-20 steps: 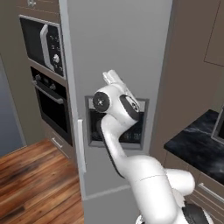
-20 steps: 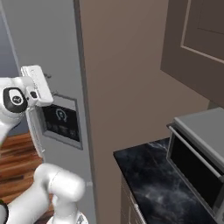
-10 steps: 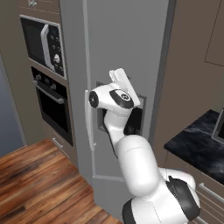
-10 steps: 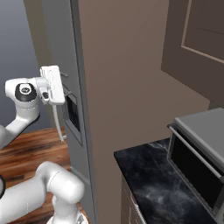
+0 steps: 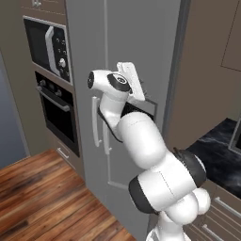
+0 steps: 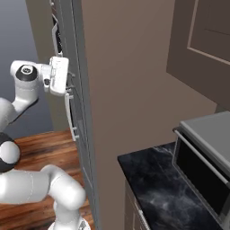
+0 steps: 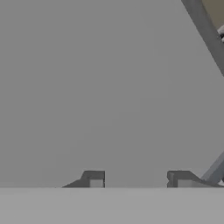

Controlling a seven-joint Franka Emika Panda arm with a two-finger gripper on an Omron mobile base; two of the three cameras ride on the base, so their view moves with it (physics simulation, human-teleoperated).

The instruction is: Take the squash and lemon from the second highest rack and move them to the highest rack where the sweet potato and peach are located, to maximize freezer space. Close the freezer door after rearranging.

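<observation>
Freezer door (image 5: 136, 37) shut flush, hiding the racks, squash and lemon behind it. Pale bar handle (image 5: 107, 136) below and to the left of the hand, apart from it. Pincer (image 7: 137, 179) close against the flat grey panel, part open, tips apart, nothing between them. Step judged: pushing the door shut, with rearranging apparently already done. Next move calls for at most a last push on the door, then backing away.
</observation>
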